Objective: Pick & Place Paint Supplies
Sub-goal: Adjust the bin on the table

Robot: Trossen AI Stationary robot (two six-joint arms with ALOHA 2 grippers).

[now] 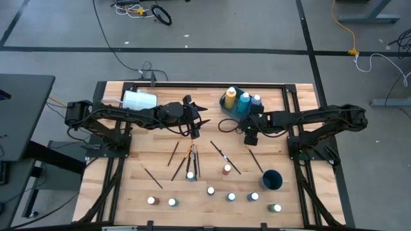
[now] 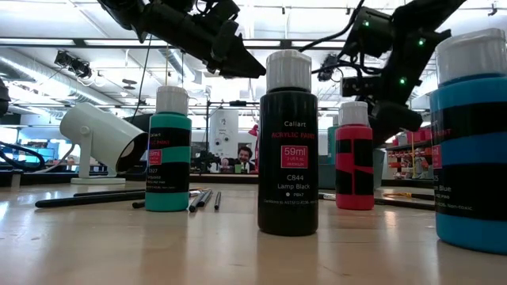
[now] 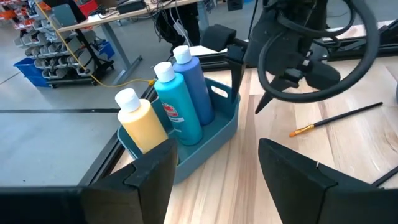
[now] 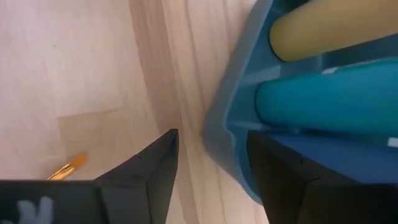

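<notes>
**Kid:** Claws first! What are they doing?

**Me:** Both of my claws are empty with the fingers spread apart. My left claw (image 1: 192,125) hangs over the middle of the table (image 1: 122,176), high up and behind the bunch of brushes (image 1: 191,160). My right claw (image 1: 249,136) sits right beside the blue tray (image 1: 229,110), with the tray's corner (image 4: 217,134) just off its fingertips.

**Kid:** So which part of the job is this?

**Me:** I think I am between trips. Nothing is in either claw, and lots of things are not put away yet.

**Kid:** What comes next?

**Me:** My guess is my right claw should close on the edge of the blue tray.

**Kid:** What is in the tray?

**Me:** Three tall bottles, standing up: a yellow bottle (image 3: 142,121), a teal bottle (image 3: 175,106) and a darker blue bottle (image 3: 194,84). All have white caps.

**Kid:** And the rest?

**Me:** The small paint bottles (image 1: 212,190) stand apart near the front edge. A dark blue cup (image 1: 272,179) stands there too; I cannot see inside it. A white thing like a lamp stands at the back.
</notes>
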